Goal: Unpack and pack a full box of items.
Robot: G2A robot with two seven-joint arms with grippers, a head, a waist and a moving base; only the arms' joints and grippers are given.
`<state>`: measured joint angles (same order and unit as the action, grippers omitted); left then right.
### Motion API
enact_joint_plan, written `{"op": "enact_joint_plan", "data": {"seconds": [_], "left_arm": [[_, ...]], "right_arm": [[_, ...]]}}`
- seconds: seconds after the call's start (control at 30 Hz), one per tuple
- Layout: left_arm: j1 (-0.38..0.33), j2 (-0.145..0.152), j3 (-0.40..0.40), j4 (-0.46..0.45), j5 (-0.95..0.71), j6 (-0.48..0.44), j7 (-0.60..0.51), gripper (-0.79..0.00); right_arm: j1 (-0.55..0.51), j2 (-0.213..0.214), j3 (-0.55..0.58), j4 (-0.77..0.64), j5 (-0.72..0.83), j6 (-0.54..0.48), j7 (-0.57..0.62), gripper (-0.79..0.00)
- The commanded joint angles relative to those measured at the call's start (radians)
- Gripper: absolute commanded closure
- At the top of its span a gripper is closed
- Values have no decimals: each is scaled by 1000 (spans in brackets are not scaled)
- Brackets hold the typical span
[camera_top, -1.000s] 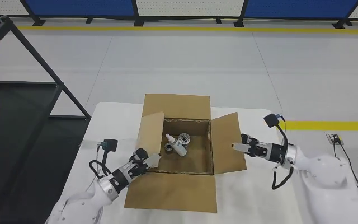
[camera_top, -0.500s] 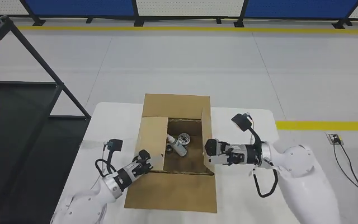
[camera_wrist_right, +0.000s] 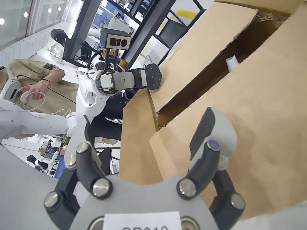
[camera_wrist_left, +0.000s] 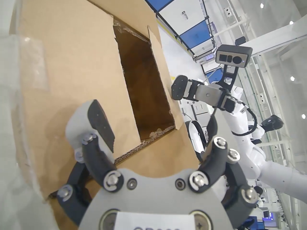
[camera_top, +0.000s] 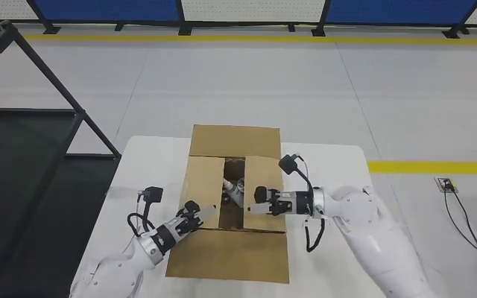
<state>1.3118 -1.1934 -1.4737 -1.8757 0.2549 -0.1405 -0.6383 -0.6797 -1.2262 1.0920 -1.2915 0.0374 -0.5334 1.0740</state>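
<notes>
A brown cardboard box stands mid-table. Its left flap and right flap are folded inward, with a narrow gap between them. A white bottle and a round metal part show through the gap; the bottle's cap peeks out in the right wrist view. My left gripper is open at the left flap's near edge. My right gripper is open, one finger pad lying on the right flap. The rest of the box's inside is hidden.
The far flap and the near flap lie spread outward on the white table. A black metal frame stands off the table's left side. Bare table lies to the right of the box.
My right arm swung inward from the table's right side and folded the right flap over the box. The left flap came down flatter. My left gripper barely shifted.
</notes>
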Motion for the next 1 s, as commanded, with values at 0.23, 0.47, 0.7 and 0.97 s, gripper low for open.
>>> {"op": "enact_joint_plan", "data": {"seconds": [0.23, 0.47, 0.7, 0.97], "left_arm": [[1, 3, 9, 13, -2, -8, 22, -785], [7, 5, 17, 18, -1, -5, 46, -785], [13, 6, 23, 12, -5, -6, 68, -785], [41, 11, -12, -40, -40, -50, 100, -785]], "right_arm": [[8, 1, -33, 12, -92, 17, -42, -785], [2, 2, -56, -12, -166, 50, -81, -785], [-7, 9, -47, -36, -154, 31, -78, -785], [-38, 26, 8, -103, -126, -7, -103, -785]]}}
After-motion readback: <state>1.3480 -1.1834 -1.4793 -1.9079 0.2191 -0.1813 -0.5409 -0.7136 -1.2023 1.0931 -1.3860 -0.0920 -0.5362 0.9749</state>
